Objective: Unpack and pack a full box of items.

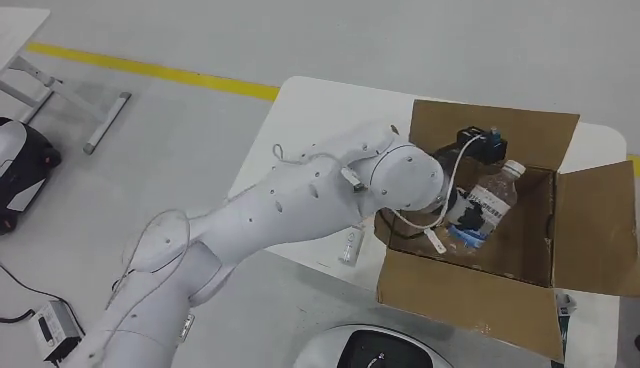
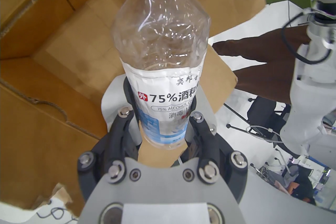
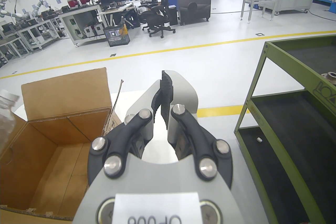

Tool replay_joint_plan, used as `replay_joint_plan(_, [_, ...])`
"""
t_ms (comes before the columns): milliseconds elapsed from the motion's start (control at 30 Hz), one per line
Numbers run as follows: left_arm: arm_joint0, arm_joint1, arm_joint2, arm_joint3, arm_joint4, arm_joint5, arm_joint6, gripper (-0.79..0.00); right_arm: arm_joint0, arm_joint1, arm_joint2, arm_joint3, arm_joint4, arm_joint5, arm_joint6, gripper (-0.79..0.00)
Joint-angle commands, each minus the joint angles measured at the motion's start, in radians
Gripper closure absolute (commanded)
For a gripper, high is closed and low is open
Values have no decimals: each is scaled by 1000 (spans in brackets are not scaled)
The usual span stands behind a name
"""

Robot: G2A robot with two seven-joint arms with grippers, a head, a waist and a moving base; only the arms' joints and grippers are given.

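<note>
The left gripper (image 1: 468, 211) is clamped on the bottle (image 1: 495, 196), a clear plastic one with a white cap. In the left wrist view its fingers (image 2: 125, 117) press either side of the labelled lower part of the bottle (image 2: 160, 33), with the cap end pointing away from the gripper (image 2: 162, 101). From above, the bottle lies tilted over the inside of the open box (image 1: 470, 288), its cap toward the far wall. Whether its base touches the box floor or hangs clear of it is hard to tell. The box stands on a white table (image 1: 310, 118) with its flaps folded out, and its brown inner walls (image 2: 39, 25) show behind the bottle. A small white item (image 1: 350, 243), too small to identify, lies on the table just beside the box's outer wall. The right gripper (image 3: 164, 88) is well apart from the bottle, with its jaws together and the dark pads (image 3: 166, 99) meeting. Past it are the box (image 3: 65, 101), a blurred edge of the bottle (image 3: 5, 107) and a green cart (image 3: 296, 114) beside the table.
</note>
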Motion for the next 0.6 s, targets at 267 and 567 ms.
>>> replay_joint_plan(267, [1, -14, 22, 63, -26, 16, 3, 0, 0, 0, 0, 0, 0, 0, 0, 0])
replay_joint_plan(567, [47, -20, 11, 98, -49, 51, 70, 0, 0, 0, 0, 0, 0, 0, 0, 0])
